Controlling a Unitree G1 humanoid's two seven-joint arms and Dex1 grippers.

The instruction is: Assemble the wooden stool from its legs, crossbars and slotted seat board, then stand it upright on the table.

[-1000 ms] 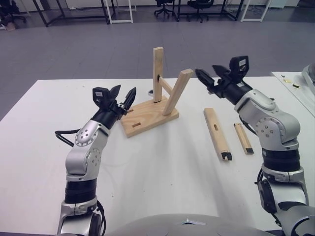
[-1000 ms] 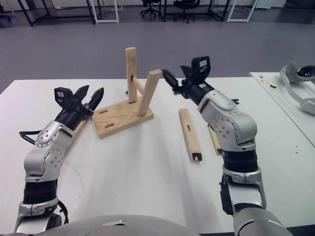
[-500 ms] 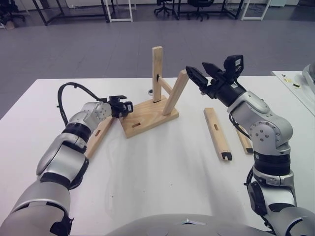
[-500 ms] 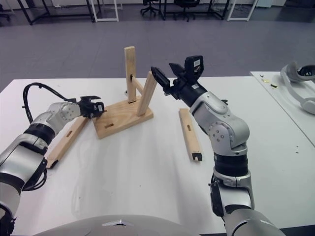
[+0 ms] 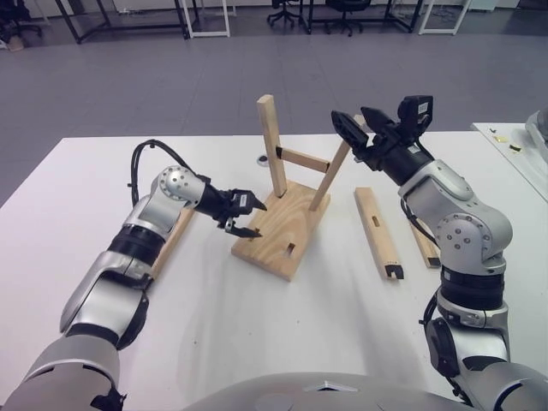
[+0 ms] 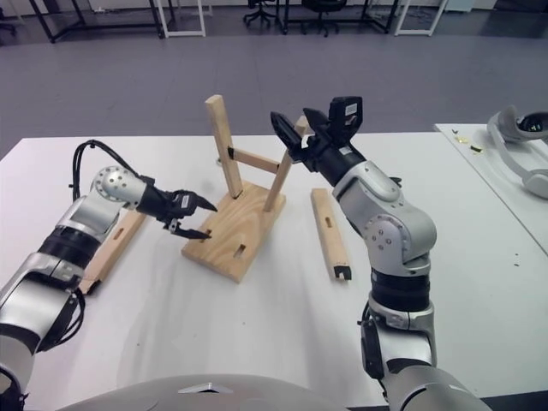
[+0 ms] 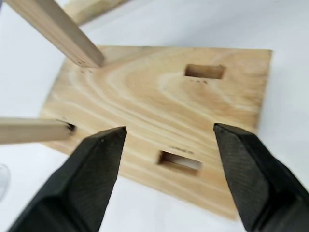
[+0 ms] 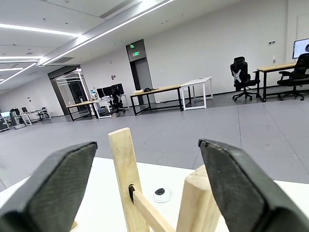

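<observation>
The slotted seat board (image 5: 282,229) lies flat mid-table with two legs standing in it: a tall leg (image 5: 272,145) and a slanted leg (image 5: 330,175), joined by a crossbar (image 5: 306,160). My left gripper (image 5: 248,214) is open just off the board's left edge; the left wrist view looks down on the board (image 7: 159,111) and its two free slots. My right gripper (image 5: 360,128) is open near the slanted leg's top (image 8: 195,203). A loose leg (image 5: 378,231) and a short crossbar (image 5: 422,240) lie to the right. Another loose leg (image 5: 174,238) lies under my left arm.
A small round fitting (image 5: 263,159) sits in the table behind the stool. A second table at the far right carries a white headset (image 6: 522,137). Bare white tabletop spreads in front of the board; desks and office chairs stand far behind.
The board with its legs has turned and slid toward the front. My left gripper followed it to the right and now stands open. My right gripper shifted slightly over the slanted leg's top.
</observation>
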